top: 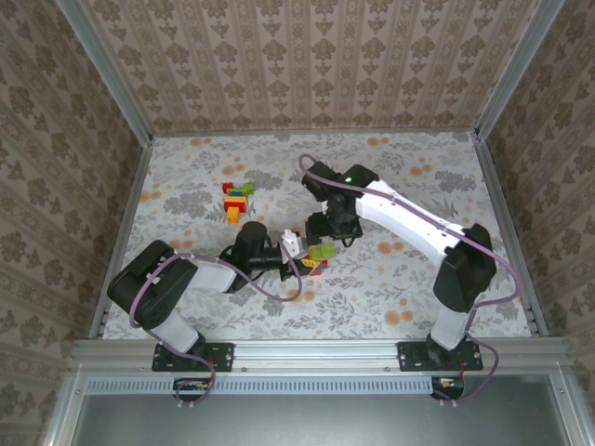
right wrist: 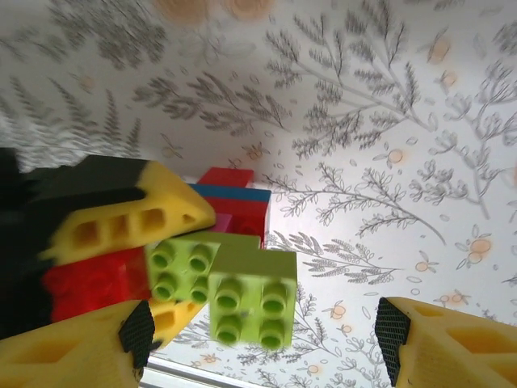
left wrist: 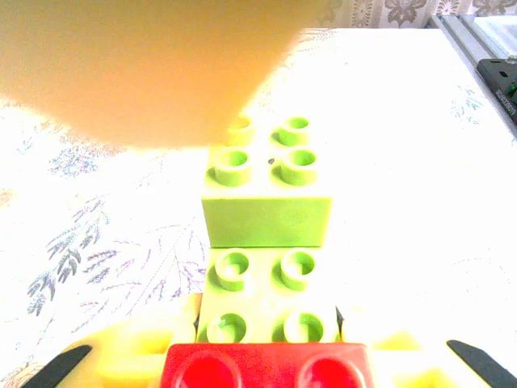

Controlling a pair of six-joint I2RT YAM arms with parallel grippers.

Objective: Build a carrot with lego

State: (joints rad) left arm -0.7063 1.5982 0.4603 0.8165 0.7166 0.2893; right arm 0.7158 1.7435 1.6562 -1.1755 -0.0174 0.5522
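The lego stack (top: 321,252) sits gripped between the fingers of the left gripper (top: 294,247) and juts forward past their tips. Its end brick (left wrist: 266,214) is stepped up on the brick nearer the jaws. The right gripper (right wrist: 264,331) straddles that end brick, with a gap at each finger. The loose lego pile (top: 236,199) rests on the table (top: 418,288), well apart, off to the left gripper's left.

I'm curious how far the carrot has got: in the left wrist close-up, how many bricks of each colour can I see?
Green bricks: 2
Red brick: 1
Total: 3
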